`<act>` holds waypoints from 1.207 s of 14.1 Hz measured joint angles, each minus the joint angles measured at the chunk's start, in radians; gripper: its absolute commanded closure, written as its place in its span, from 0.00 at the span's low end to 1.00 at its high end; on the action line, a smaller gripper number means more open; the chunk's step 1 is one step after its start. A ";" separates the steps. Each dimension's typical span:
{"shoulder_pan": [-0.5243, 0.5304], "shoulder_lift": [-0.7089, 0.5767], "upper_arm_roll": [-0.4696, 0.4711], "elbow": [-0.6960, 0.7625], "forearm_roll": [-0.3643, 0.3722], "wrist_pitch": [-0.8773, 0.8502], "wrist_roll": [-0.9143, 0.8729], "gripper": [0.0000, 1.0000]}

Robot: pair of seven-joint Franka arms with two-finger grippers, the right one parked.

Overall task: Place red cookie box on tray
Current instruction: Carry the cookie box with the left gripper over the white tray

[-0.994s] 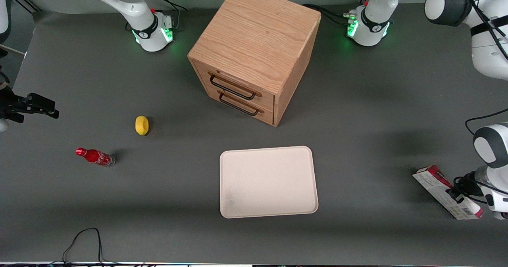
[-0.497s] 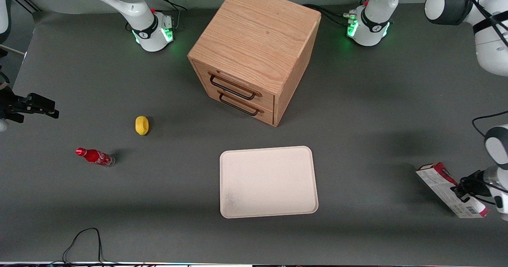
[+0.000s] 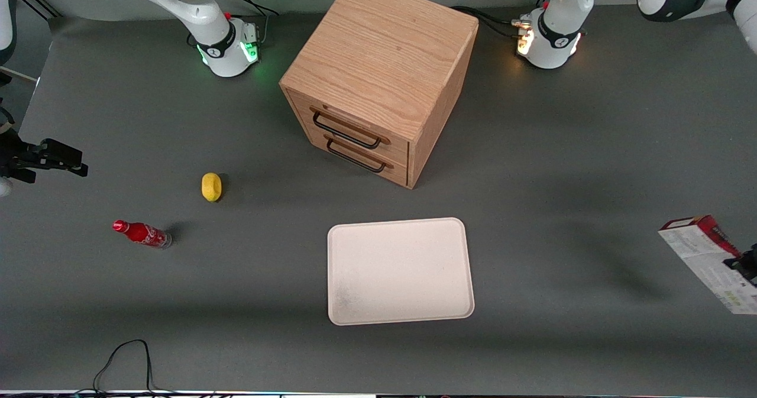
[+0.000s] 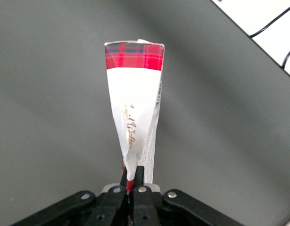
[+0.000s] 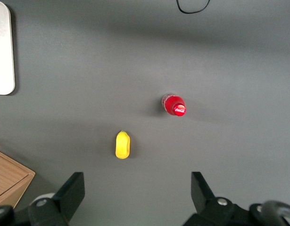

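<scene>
The red cookie box [image 3: 704, 259] hangs in the air over the working arm's end of the table, its white printed face toward the front camera. My gripper [image 3: 746, 266] is shut on its edge, mostly cut off by the frame edge. In the left wrist view the box [image 4: 134, 103] stands out from between my closed fingers [image 4: 140, 176], pinched thin at the grip, with its red plaid end farthest from the gripper [image 4: 133, 181]. The cream tray [image 3: 400, 271] lies flat in front of the drawer cabinet, well apart from the box toward the table's middle.
A wooden two-drawer cabinet [image 3: 378, 78] stands farther from the front camera than the tray. A yellow object [image 3: 211, 186] and a small red cola bottle [image 3: 142, 233] sit toward the parked arm's end. A black cable [image 3: 127, 362] loops near the table's front edge.
The box has risen off the table in my gripper and shifted outward toward the working arm's end. The arm has lifted mostly out of the front view.
</scene>
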 measured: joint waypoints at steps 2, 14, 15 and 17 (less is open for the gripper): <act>0.012 -0.048 0.000 0.010 0.000 -0.044 0.001 1.00; -0.150 -0.143 -0.100 0.013 -0.001 -0.134 0.053 1.00; -0.204 -0.146 -0.101 0.013 0.005 -0.136 0.053 1.00; -0.317 -0.146 -0.100 0.011 0.027 -0.147 0.052 1.00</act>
